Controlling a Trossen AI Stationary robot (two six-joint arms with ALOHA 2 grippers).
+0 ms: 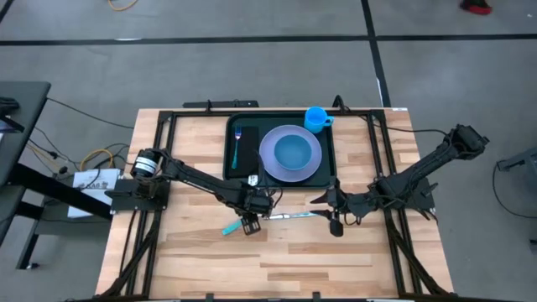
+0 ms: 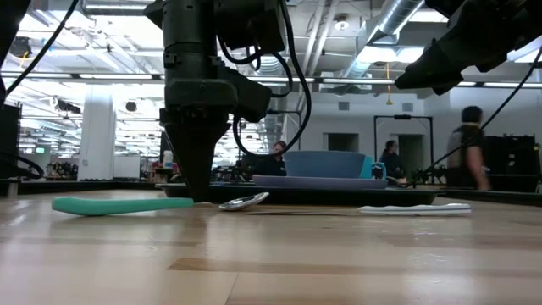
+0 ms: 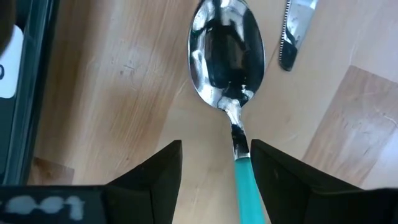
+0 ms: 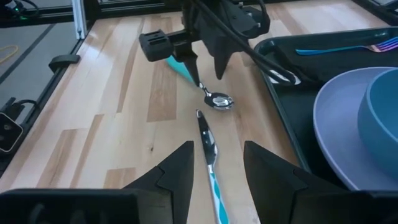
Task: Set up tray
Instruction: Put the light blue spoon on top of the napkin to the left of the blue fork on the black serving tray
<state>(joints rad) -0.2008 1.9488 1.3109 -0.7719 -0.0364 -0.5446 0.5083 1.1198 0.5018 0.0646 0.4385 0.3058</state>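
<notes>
high view: tray sat mid-surface, left pincer just off its near edge. left wrist view: fingers spread astride spoon, off-centre; closing could skid it away. right pincer waited, spread, over knife.

No text or label is legible anywhere.

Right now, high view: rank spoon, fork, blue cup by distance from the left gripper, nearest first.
1. spoon: on the wood, between the left gripper fingers.
2. fork: in the tray, left of the plate.
3. blue cup: tray's far right corner.
</notes>
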